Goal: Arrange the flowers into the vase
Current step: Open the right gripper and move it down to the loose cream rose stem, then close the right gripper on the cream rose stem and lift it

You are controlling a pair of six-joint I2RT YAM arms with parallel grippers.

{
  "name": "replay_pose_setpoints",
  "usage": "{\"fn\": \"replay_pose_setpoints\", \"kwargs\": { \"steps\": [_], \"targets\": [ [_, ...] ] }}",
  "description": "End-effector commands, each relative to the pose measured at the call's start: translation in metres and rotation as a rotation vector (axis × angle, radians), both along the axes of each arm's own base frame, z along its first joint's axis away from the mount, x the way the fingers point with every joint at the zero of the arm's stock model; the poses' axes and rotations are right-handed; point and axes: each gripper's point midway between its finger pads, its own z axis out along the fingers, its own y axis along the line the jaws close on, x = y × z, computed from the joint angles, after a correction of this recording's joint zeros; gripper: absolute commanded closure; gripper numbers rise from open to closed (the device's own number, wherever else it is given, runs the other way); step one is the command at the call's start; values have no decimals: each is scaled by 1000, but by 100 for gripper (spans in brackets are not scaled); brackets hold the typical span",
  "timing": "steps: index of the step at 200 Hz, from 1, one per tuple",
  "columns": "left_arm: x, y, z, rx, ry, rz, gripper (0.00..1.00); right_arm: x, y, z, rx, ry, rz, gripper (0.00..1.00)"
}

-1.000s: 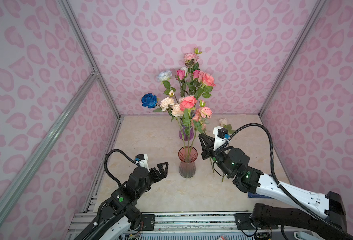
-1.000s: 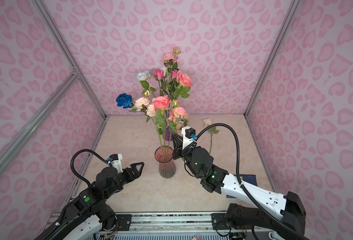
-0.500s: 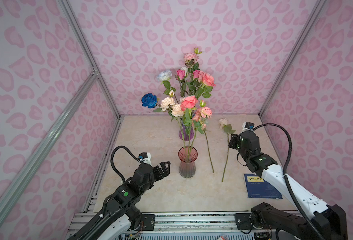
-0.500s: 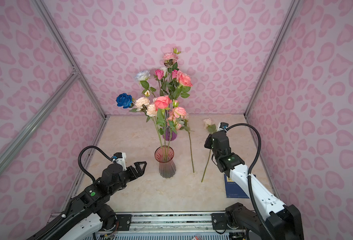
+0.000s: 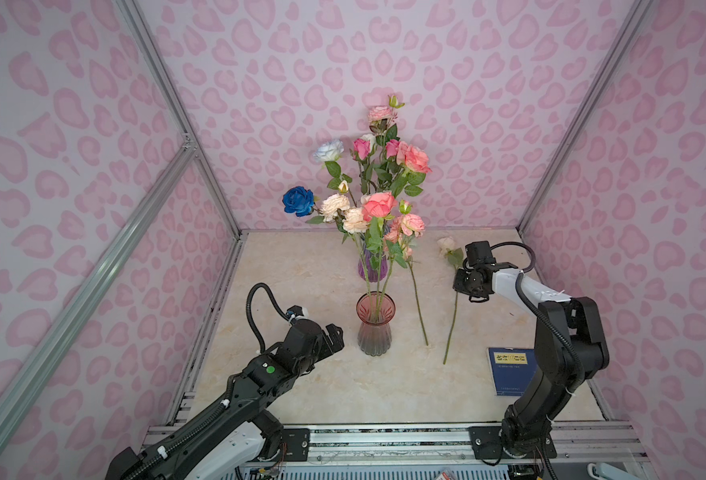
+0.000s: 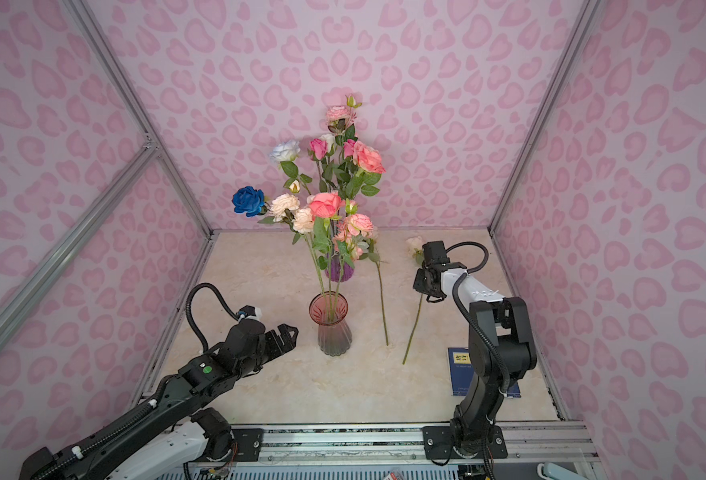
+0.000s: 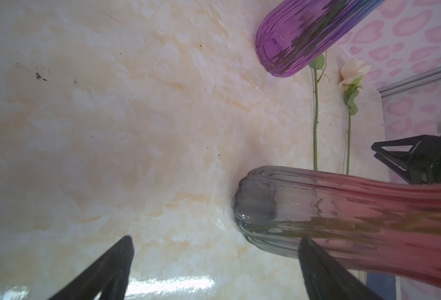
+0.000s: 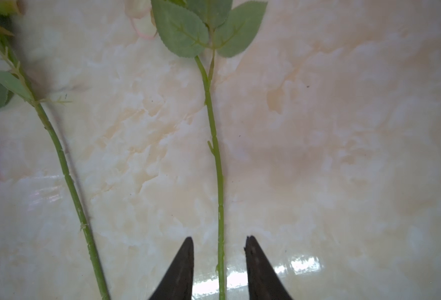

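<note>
Right wrist view: right tool (image 8: 219, 237) narrow, part open, jaws either side of the cream rose (image 8: 215, 155) stem. There is a gap on both sides, so nothing is gripped. The rose lies flat on the desk (image 8: 344, 130), well right of the pink vase (image 5: 375, 328). A second stem (image 8: 63, 161) lies between the two. Other flowers stand in the pink vase and in the purple vase (image 5: 367, 270) behind it.

Left tool (image 5: 334, 336) wide, empty, just beside the pink vase's base.

Risks, my judgement:
- The stem is thin and lies flat. Closing too high misses it; closing too low scrapes the desk.
- The grip point is near the head, so a long tail would swing and could catch the second stem or the vase.
- The vase neck is narrow and already holds stems. A push there could tip it.

Views:
- Both top views give the layout, the heads and a book (image 5: 509, 370), but not the jaw gap.
- Only the right wrist view shows the stem centred and untouched.
- Left wrist view alone shows both vase bases close up, with the two stems lying beyond.
</note>
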Motion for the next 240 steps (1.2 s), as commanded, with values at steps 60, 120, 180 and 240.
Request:
{"fn": "replay_pose_setpoints", "kwargs": {
  "steps": [60,120,180,240],
  "targets": [
    [12,-7,-7,23,-5,-12,1,-4,-12,-22,-65,86,-39,60],
    [19,-26,-16,28,50,-77,0,5,-9,-33,-68,113,-35,61],
    [16,-21,-25,37,58,-67,0,8,-2,-45,-47,135,-17,74],
    [18,-25,-20,39,52,-90,0,10,5,-44,-11,129,-15,92]
  ]
}}
